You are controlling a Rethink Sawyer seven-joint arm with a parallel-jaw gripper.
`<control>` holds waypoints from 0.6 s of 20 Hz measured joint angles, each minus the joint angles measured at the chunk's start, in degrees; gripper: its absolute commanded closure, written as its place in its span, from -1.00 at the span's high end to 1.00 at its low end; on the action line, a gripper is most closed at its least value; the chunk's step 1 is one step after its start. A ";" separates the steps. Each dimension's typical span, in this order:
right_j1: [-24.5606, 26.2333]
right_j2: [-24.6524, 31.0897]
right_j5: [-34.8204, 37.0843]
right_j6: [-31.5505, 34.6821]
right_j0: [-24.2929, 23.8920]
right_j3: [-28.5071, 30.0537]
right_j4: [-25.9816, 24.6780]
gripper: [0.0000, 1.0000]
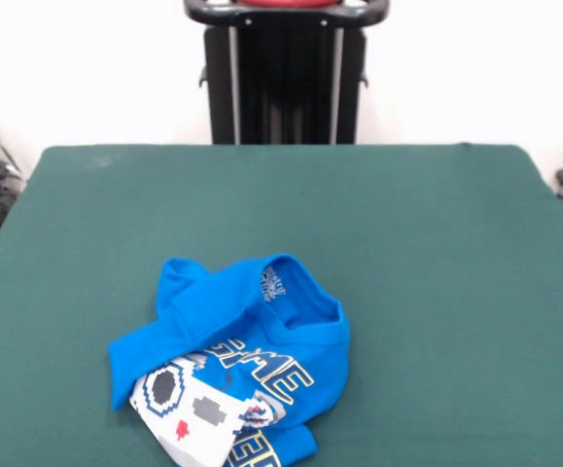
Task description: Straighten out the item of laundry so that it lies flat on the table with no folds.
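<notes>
While crumpled, the small bright blue short-sleeved T-shirt (pixel 237 355) sits on the large dark green felt-covered table (pixel 437 253).
Its white-grey pixel controller print and block lettering face up amid folds; only a blurred tip of the jaws shows, so their opening cannot be told, but the shirt lies clear of them.

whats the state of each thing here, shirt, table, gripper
blue T-shirt: crumpled in a bunch, folded over itself, print partly showing, not flat.
green table: bears the shirt near its front edge, left of the middle.
gripper: only a blurred tip in view at the top left corner; the robot's pedestal shows behind the table.
</notes>
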 measured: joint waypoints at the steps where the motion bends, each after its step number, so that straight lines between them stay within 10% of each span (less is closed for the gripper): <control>1: 1.01 0.00 -0.65 0.00 0.05 -0.40 -0.10 -1.00; 12: 14.94 0.01 -6.14 0.00 1.17 -4.34 -0.71 -1.00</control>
